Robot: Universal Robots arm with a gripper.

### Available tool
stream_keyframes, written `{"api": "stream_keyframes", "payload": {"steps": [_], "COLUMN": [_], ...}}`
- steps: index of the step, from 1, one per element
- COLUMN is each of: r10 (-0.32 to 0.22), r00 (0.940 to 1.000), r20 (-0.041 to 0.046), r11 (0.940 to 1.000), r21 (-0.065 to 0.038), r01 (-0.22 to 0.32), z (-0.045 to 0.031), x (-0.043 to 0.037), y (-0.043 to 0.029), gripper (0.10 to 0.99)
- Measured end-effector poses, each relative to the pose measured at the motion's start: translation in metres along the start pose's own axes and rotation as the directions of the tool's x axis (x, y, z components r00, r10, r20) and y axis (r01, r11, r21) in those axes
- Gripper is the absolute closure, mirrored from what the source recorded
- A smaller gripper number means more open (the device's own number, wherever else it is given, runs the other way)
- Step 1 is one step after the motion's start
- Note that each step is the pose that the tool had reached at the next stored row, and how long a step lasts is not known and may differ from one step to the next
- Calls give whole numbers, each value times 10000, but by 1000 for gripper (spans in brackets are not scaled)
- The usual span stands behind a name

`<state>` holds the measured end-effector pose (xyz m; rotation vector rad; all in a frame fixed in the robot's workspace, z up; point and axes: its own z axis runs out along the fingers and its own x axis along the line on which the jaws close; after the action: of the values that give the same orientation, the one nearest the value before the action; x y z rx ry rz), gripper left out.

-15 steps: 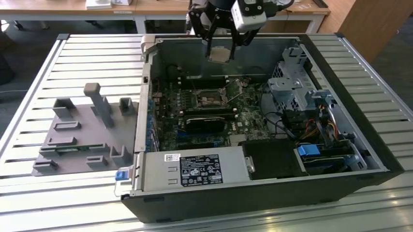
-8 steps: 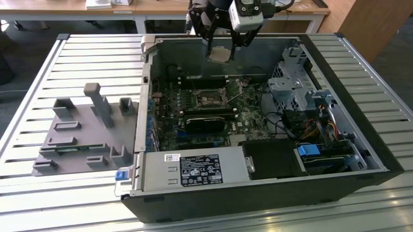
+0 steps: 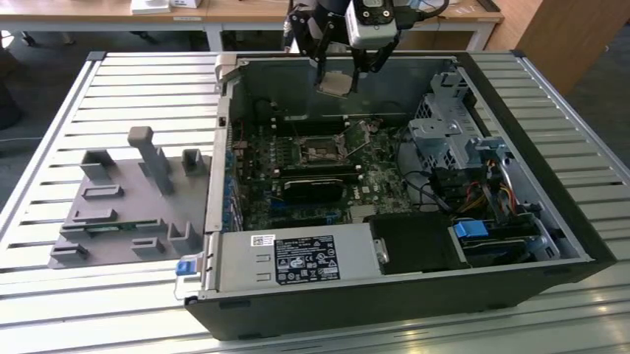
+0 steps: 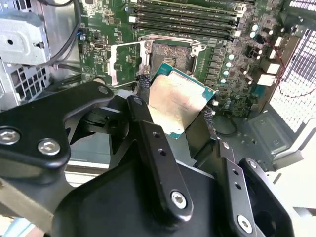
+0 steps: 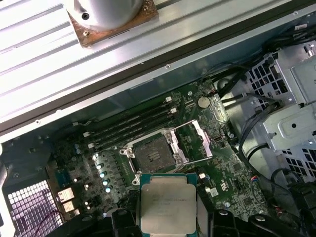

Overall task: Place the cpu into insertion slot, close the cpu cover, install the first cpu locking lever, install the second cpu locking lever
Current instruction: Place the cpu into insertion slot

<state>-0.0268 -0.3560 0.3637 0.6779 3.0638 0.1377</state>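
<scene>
My gripper (image 3: 337,78) hangs above the open computer case, shut on the cpu (image 3: 335,83), a small square chip with a pale metal top. Both wrist views show the cpu (image 4: 175,101) (image 5: 168,202) clamped by its edges between the black fingers (image 4: 140,106). The insertion slot (image 3: 317,151) (image 5: 153,155) (image 4: 170,54) lies bare on the green motherboard below, dark-centred with a silvery rim. The cpu cover (image 5: 195,142) (image 4: 126,61) is swung open and stands beside the slot. The chip is well above the board and touches nothing but the fingers.
Inside the case are a long black block (image 3: 310,188), a grey power-supply box (image 3: 285,258), a metal drive cage (image 3: 448,129) and cables (image 3: 433,188). Memory slots (image 5: 133,123) run beside the socket. A grey fixture tray (image 3: 128,199) lies on the slatted table (image 3: 79,310).
</scene>
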Motion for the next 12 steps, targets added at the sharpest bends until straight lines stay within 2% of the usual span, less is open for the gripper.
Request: {"api": "stream_keyframes", "payload": {"steps": [12], "r10": [921], "r00": [9957], "r20": [95], "r11": [9957], "r21": [11], "r01": [-921], "z": [5], "x": [2], "y": [4], "gripper": [545]}}
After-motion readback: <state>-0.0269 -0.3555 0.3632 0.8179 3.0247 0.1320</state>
